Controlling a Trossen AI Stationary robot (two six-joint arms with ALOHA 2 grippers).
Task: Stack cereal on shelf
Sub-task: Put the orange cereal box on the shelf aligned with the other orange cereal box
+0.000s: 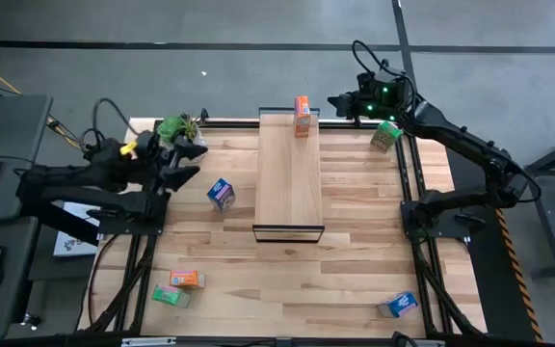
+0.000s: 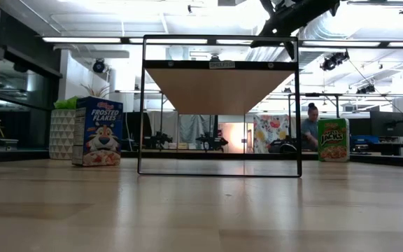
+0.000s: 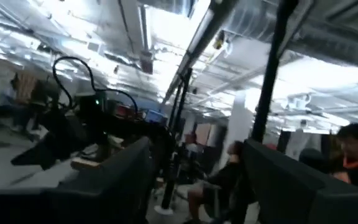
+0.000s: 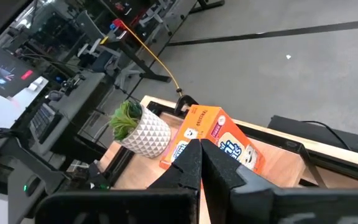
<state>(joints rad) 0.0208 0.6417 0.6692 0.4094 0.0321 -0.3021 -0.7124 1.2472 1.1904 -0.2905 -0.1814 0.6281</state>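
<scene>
The shelf (image 1: pixel 287 178) is a light plank on a black frame (image 2: pixel 219 105) in the middle of the table. One orange cereal box (image 1: pixel 303 114) stands on the plank's far end, and it is in the middle of the right wrist view (image 4: pixel 219 140). My right gripper (image 1: pixel 333 100) (image 4: pixel 199 149) is shut and hovers just right of that box, apart from it. A green box (image 1: pixel 385 135) (image 2: pixel 333 140) stands on the table by the far right. A blue box (image 1: pixel 221 194) (image 2: pixel 96 131) stands left of the shelf. My left gripper (image 1: pixel 193 160) (image 3: pixel 197 149) is open at the left, holding nothing.
A potted plant (image 1: pixel 178 126) (image 4: pixel 138 127) sits at the far left corner, close to my left gripper. An orange box (image 1: pixel 188 279) and a green box (image 1: pixel 170 296) lie near the near left edge, a blue box (image 1: pixel 397 305) near the near right corner. People sit beyond the table (image 2: pixel 312 126).
</scene>
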